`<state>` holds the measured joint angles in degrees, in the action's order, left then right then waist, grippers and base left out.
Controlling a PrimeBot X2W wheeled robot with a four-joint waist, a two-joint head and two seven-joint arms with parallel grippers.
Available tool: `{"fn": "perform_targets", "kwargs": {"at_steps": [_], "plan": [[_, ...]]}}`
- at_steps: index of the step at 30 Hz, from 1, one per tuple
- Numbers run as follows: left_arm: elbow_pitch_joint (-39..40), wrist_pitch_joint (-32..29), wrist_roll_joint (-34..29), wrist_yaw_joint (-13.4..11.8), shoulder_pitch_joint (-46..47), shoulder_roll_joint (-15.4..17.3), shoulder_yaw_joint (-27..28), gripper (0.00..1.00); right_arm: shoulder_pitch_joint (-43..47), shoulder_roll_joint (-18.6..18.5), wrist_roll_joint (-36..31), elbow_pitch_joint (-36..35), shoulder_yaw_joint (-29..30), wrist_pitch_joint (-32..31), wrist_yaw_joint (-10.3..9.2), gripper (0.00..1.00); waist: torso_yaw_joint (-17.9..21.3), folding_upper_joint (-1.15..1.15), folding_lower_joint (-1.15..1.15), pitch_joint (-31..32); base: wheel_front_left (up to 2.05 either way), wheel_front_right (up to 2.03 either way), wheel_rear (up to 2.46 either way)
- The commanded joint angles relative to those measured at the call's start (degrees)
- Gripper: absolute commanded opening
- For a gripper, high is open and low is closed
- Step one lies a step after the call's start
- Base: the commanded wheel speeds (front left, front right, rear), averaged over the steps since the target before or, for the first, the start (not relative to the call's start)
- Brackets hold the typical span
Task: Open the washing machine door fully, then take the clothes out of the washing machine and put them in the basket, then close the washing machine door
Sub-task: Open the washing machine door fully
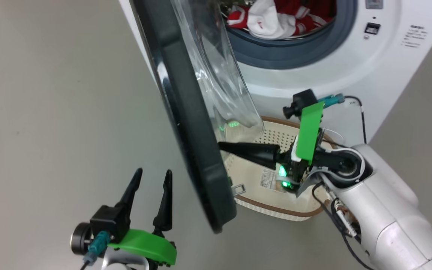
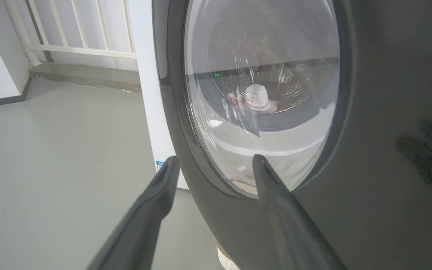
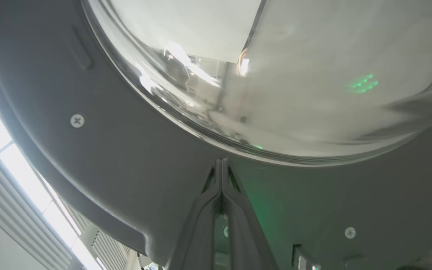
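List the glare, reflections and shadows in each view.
Head view: green glints on the glass of the door, likely from lights by the right gripper. Left wrist view: a faint finger-shaped shadow or reflection on the door's black rim. Right wrist view: blown-out daylight at left, white glare and a green reflection on the glass.

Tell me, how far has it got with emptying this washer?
Early on. The washing machine door stands partly open; the shut right gripper is at its inner face, placed to push it wider, the left gripper open outside. The clothes lie in the washing machine; the basket looks empty. Unloading and closing remain.
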<state>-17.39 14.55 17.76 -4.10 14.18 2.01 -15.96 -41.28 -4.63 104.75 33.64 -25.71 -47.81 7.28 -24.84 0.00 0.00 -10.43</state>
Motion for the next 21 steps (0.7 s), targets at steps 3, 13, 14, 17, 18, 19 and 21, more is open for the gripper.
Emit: {"fn": "perform_targets", "kwargs": {"at_steps": [3, 13, 14, 17, 18, 19, 21], "plan": [[0.81, 0.45, 0.31, -0.49, -0.55, 0.87, 2.19, 1.0, 1.16, 1.75, 1.42, -2.05, -2.44, 0.83, 0.21, 0.0, -2.21, 0.0, 0.0, 0.95, 0.0, 0.0, 0.0], [0.27, 0.45, 0.81, -0.81, -1.53, 0.87, 3.4, 1.0, 1.62, 1.75, 3.06, -2.15, -5.79, 3.17, 0.21, 0.0, -5.52, 0.0, 0.0, 1.75, 0.0, 0.0, 0.0], [0.26, 0.45, 0.84, -0.82, -1.64, 0.87, 3.52, 1.0, 1.66, 1.75, 3.1, -2.1, -5.88, 3.29, 0.21, 0.0, -5.74, 0.0, 0.0, 1.84, 0.0, 0.0, 0.0], [0.19, 0.45, 0.87, -0.8, -1.95, 0.87, 3.77, 1.0, 1.8, 1.75, 3.15, -1.94, -5.95, 3.64, 0.21, 0.0, -6.15, 0.0, 0.0, 1.99, 0.0, 0.0, 0.0], [0.17, 0.45, 0.88, -0.8, -2.02, 0.87, 3.8, 1.0, 1.86, 1.75, 3.12, -1.9, -5.9, 3.74, 0.21, 0.0, -6.25, 0.0, 0.0, 2.04, 0.0, 0.0, 0.0], [0.15, 0.45, 0.93, -0.81, -2.08, 0.87, 3.79, 1.0, 1.96, 1.75, 3.02, -1.88, -5.83, 3.92, 0.21, 0.0, -6.32, 0.0, 0.0, 2.09, 0.0, 0.0, 0.0], [0.13, 0.45, 1.0, -0.93, -2.19, 0.87, 3.78, 1.0, 2.35, 1.75, 2.97, -1.97, -5.58, 4.24, 0.21, 0.0, -6.41, 0.0, 0.0, 2.21, 0.0, 0.0, 0.0]]}}
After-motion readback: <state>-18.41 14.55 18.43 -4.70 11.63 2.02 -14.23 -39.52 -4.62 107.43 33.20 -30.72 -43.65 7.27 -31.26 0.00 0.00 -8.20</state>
